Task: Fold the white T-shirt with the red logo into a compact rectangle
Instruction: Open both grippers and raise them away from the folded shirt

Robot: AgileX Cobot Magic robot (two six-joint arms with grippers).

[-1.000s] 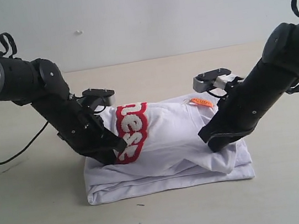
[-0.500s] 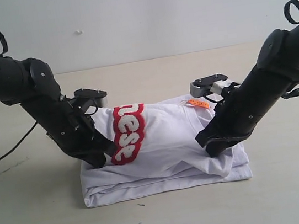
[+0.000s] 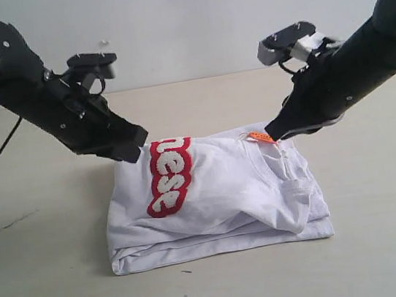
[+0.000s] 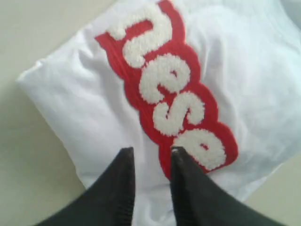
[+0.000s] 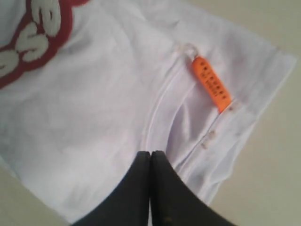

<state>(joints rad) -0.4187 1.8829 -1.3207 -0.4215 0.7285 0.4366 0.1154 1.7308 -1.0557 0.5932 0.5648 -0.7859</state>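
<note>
A folded white T-shirt (image 3: 221, 204), red logo (image 3: 166, 176) up, is being shown on a table (image 3: 388, 240). Above it, the left gripper (image 4: 149, 155) is being held slightly parted, the right gripper (image 5: 151, 157) closed, both empty. The puffy fold risks being brushed open.

Matt cloth T-shirt (image 3: 225, 185), fuzzy red logo (image 3: 167, 177)
</note>
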